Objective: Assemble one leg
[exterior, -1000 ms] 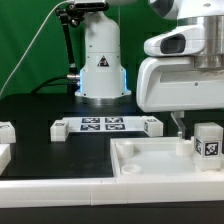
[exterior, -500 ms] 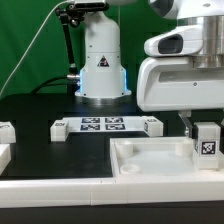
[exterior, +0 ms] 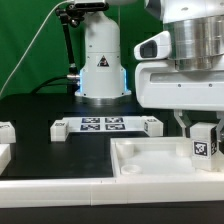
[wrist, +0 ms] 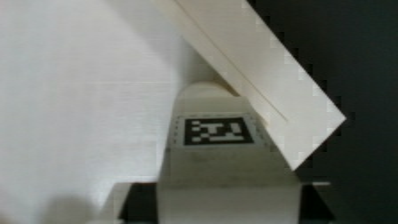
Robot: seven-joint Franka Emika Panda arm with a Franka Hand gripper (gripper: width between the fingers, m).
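Standing leg (exterior: 204, 142) in tray (exterior: 140, 158)

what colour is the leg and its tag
White leg with a black-and-white square tag, clearest in the wrist view.

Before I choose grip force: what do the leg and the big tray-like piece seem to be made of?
The leg: seemingly white matte plastic, flat faces without glare, with a black-and-white tag. The tray-like piece: apparently the same white plastic, its raised rim smooth and dull.
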